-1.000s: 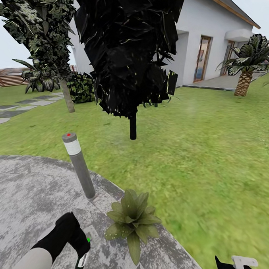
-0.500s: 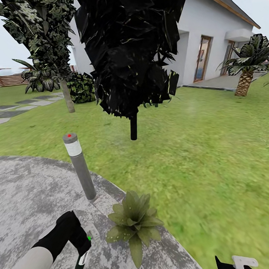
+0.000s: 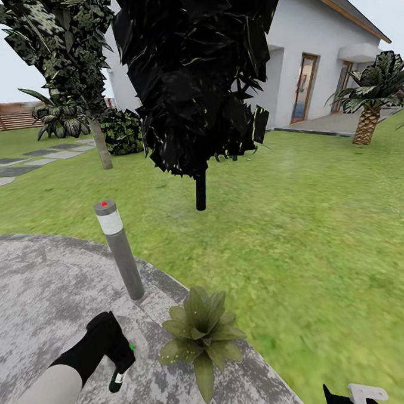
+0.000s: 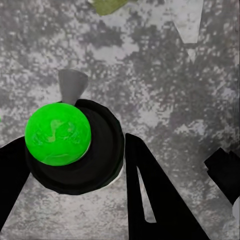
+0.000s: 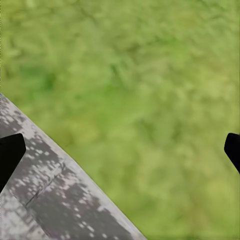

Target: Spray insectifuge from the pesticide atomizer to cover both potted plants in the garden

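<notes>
My left gripper is shut on the pesticide atomizer, a slim dark bottle with a white label that hangs down over the grey patio. In the left wrist view the atomizer shows end-on as a dark round body with a bright green disc and a pale nozzle, held between my black fingers. A potted plant, a low rosette of broad green leaves, sits at the patio edge just right of the bottle. My right gripper is open over grass and the patio rim, low at the right.
A grey bollard lamp stands on the patio just beyond the plant. A dark-leaved tree rises from the lawn ahead, another tree is at the left, and a palm and white house lie far right.
My left gripper has lifted a little and moved slightly away from me with the atomizer. The right gripper and the plant have stayed put.
</notes>
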`<state>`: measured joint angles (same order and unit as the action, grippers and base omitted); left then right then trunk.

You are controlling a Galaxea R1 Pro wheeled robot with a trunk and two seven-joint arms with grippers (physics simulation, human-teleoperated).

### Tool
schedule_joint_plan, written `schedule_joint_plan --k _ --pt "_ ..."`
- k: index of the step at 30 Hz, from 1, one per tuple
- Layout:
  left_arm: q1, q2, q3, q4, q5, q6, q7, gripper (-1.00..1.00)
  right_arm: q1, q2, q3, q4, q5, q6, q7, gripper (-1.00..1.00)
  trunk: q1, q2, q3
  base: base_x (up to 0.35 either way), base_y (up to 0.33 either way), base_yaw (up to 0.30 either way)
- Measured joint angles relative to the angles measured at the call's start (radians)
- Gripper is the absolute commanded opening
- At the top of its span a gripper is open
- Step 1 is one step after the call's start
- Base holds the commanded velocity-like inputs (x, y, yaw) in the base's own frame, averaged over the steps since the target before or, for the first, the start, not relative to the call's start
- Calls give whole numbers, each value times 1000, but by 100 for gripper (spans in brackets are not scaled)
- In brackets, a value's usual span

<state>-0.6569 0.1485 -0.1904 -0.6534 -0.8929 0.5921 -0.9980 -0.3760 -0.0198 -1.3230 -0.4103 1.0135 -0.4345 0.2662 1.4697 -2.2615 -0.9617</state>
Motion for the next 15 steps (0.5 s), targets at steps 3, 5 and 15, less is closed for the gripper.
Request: schedule_joint_plan --k 3,5,15 --pt "-43 -1 0 -9 -2 1 -1 -100 0 0 0 0 0 0 0 100 0 0 0 0 0 0" --pt "-62 -2 0 -11 -2 7 -3 -100 0 0 0 0 0 0 0 100 0 0 0 0 0 0" --pt "-61 17 -1 -7 -4 16 4 -100 0 0 0 -1 -1 0 0 100 0 0 0 0 0 0"
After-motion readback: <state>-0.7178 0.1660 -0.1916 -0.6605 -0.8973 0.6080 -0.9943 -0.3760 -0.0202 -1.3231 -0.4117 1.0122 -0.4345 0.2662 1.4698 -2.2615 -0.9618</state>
